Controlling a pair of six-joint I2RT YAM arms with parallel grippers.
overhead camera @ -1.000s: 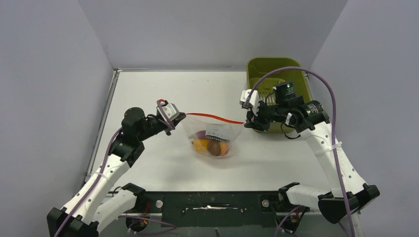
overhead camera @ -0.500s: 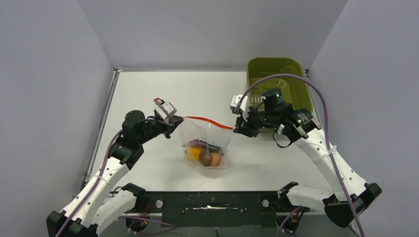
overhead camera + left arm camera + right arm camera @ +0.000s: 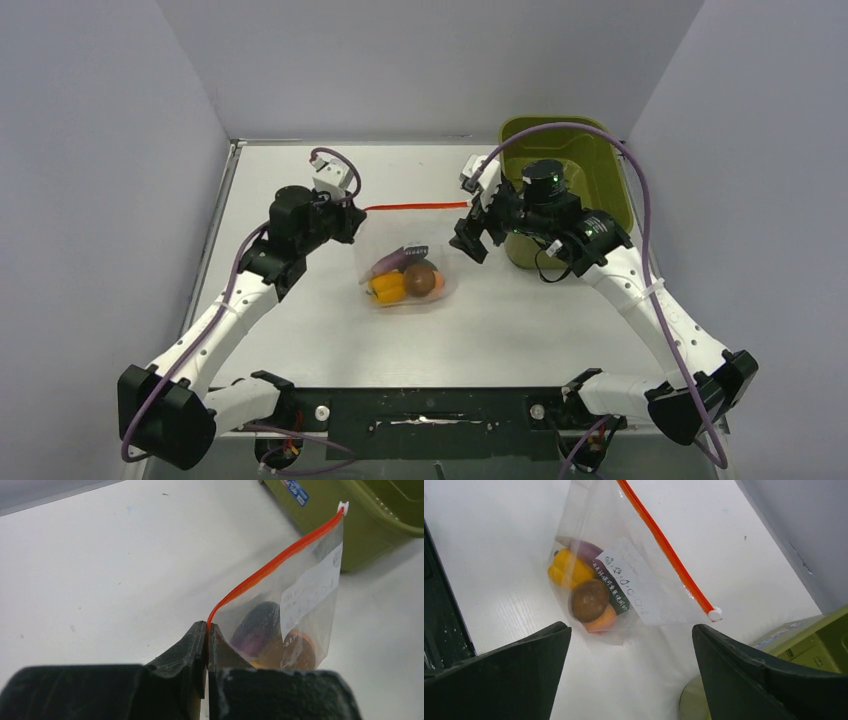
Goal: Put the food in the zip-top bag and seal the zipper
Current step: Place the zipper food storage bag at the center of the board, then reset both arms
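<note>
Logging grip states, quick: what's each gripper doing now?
Left gripper: shut on the zipper end of the zip-top bag.
Right gripper: open, holding nothing.

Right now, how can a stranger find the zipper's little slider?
Start at the olive-green basket, far right. Left of it is the clear zip-top bag, its red zipper along the top. The slider is the tiny white knob at the zipper's basket-side end.

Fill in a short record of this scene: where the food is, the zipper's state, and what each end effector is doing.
food: inside the bag, at its bottom
zipper: straight, looks closed; white slider at the end nearer the basket
left end effector: shut on the bag corner, at the zipper's other end
right end effector: open, apart from the bag
</note>
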